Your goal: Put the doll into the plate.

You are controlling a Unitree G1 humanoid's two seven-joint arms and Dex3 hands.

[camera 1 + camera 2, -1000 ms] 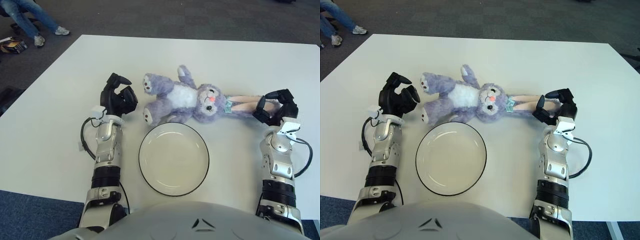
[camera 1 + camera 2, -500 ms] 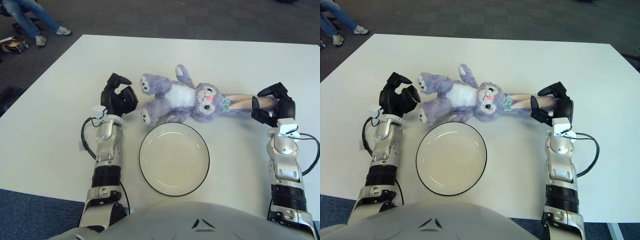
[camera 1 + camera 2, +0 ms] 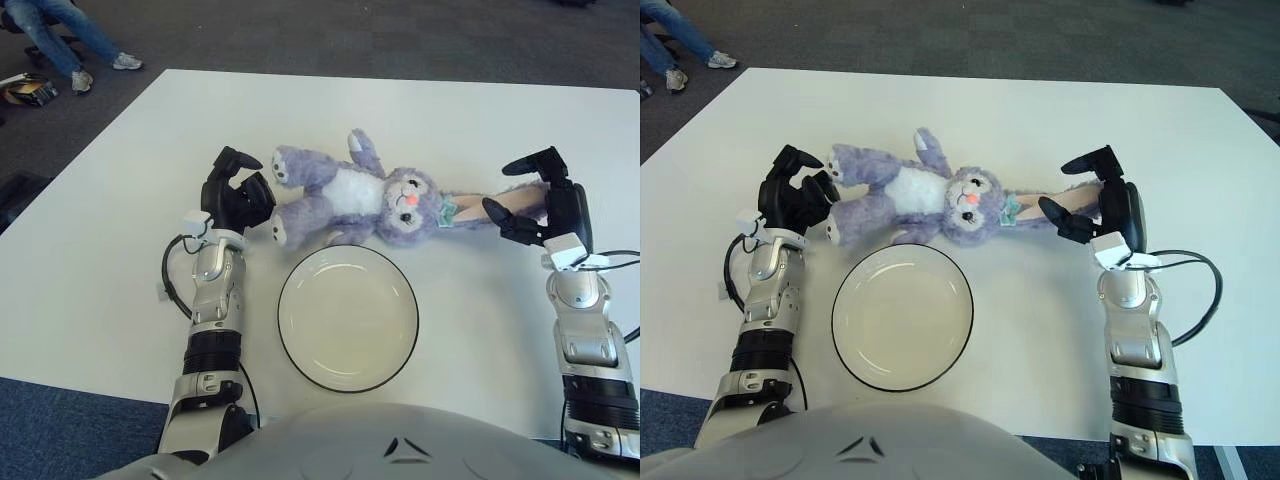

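The doll [image 3: 350, 195] is a purple plush rabbit lying flat on the white table just beyond the plate. Its feet point left and its long ears [image 3: 490, 207] point right. The plate [image 3: 348, 320] is white with a dark rim, empty, and sits at the near centre. My left hand [image 3: 238, 192] is held just above the table at the doll's feet, fingers loosely curled with nothing in them; the feet touch it. My right hand [image 3: 532, 200] is raised at the ear tips with its fingers spread, and the ears lie between them.
The table's [image 3: 120, 200] far edge and left edge border dark carpet. A person's legs [image 3: 60, 30] and a small item [image 3: 25, 90] on the floor are at the far left. A cable [image 3: 172, 270] loops by my left wrist.
My right hand has opened its fingers around the ears and tilted up. The doll has slid left, and its feet now touch my left hand. The left hand has not moved.
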